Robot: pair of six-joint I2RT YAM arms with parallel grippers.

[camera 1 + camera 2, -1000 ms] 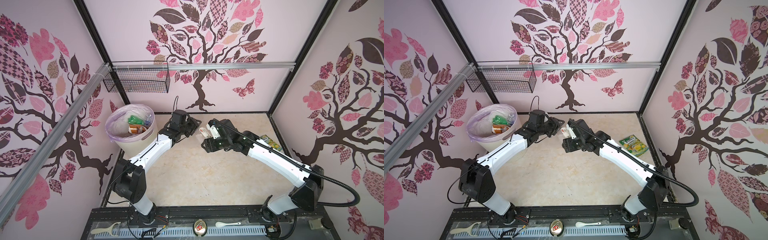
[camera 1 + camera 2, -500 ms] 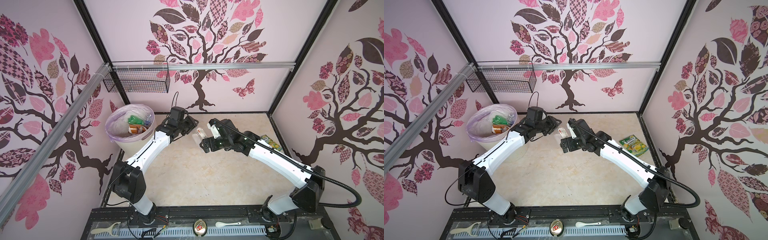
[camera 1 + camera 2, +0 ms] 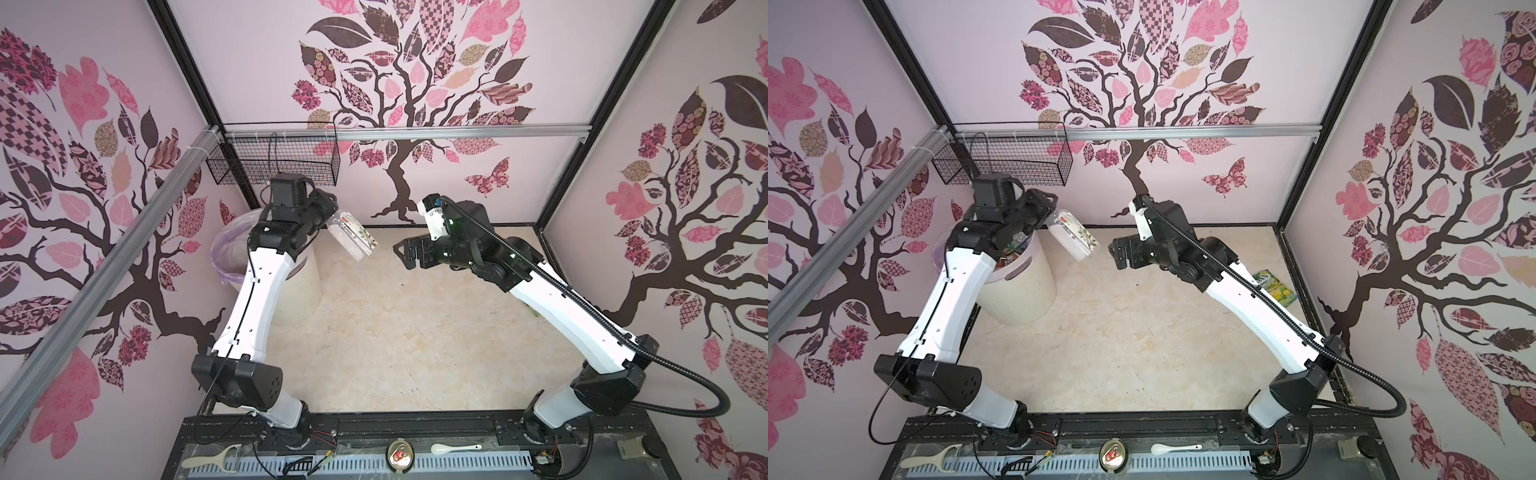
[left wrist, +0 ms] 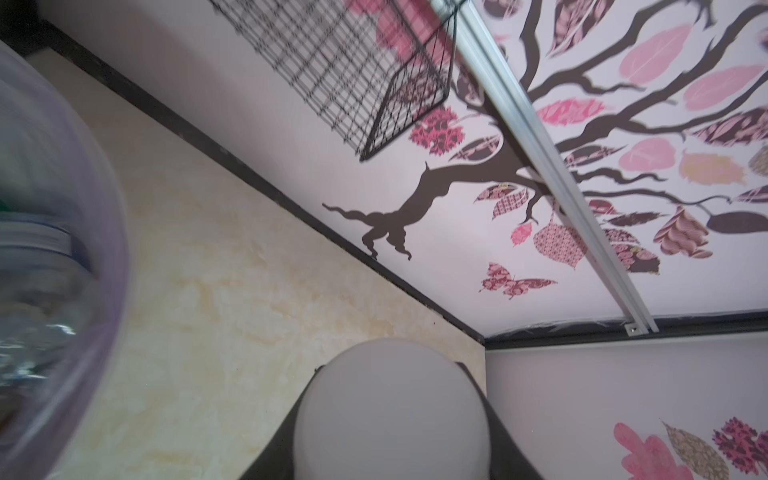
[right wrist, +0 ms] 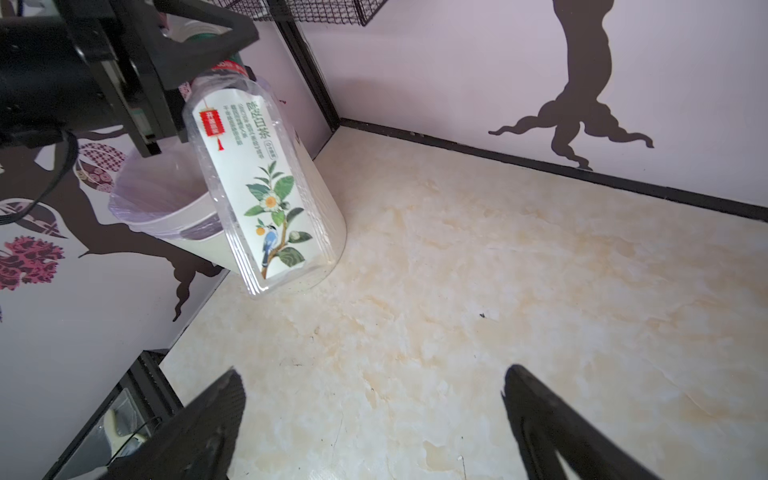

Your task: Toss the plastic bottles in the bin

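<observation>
A clear plastic bottle [image 3: 353,237] [image 3: 1074,240] with a white flower-and-bird label hangs tilted in the air, base pointing down toward the middle. My left gripper [image 3: 323,212] [image 3: 1047,212] is shut on its neck end, beside the bin [image 3: 300,300] [image 3: 1022,300]. In the left wrist view the bottle's round neck end fills the space between the jaws. The bin is cream-white with a lilac liner [image 5: 166,187] and holds other bottles [image 3: 1013,254], mostly hidden by my left arm. My right gripper [image 3: 405,254] [image 5: 374,415] stands wide open and empty, a short way right of the held bottle [image 5: 257,187].
A black wire basket [image 3: 282,166] hangs on the back wall above the bin. A green-yellow snack packet [image 3: 1275,286] lies by the right wall under my right arm. A peeler [image 3: 212,459], a can [image 3: 400,455] and a spoon [image 3: 455,448] lie on the front rail.
My right gripper opened wide and let go of the bottle. My left gripper kept hold of it and carried it up and left, toward the bin.
</observation>
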